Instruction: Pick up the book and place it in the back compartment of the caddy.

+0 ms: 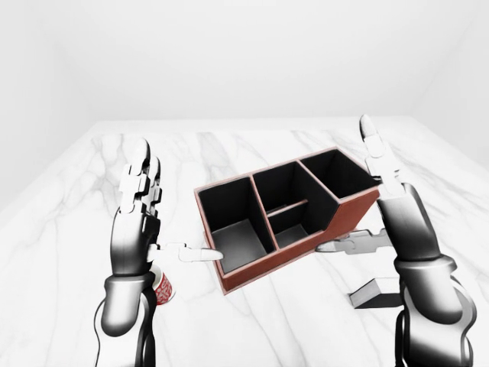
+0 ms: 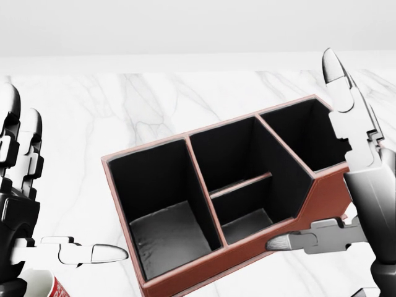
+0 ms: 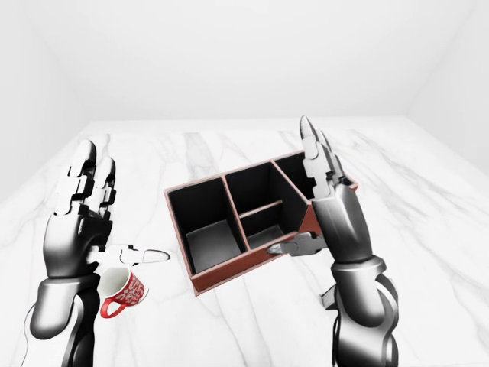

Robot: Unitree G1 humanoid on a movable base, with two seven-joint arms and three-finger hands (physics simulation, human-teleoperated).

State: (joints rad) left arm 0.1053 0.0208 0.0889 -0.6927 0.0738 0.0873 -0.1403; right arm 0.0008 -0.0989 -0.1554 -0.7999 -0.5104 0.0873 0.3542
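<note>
Nearest the robot, both hands are raised over the marble counter [image 1: 69, 191] with fingers spread wide and upright, holding nothing. The left hand [image 3: 80, 210] stands toward the counter's left side, its thumb pointing right toward the caddy; just below it, close to the near edge, a red-and-white patterned mug [image 3: 122, 293] sits on the marble. The right hand [image 1: 393, 202] stands at the caddy's right end, its thumb reaching left along the lower wall — whether it touches the wall cannot be told.

By the right forearm, near the counter's near edge, a small flat grey object [image 1: 374, 293] lies partly hidden; it may be the book, but that is unclear.

Further in, the red-brown caddy [image 2: 322, 192] rests at the counter's middle, turned at an angle — its dark compartments hold nothing visible. Beyond it, bare marble runs to the far edge.
</note>
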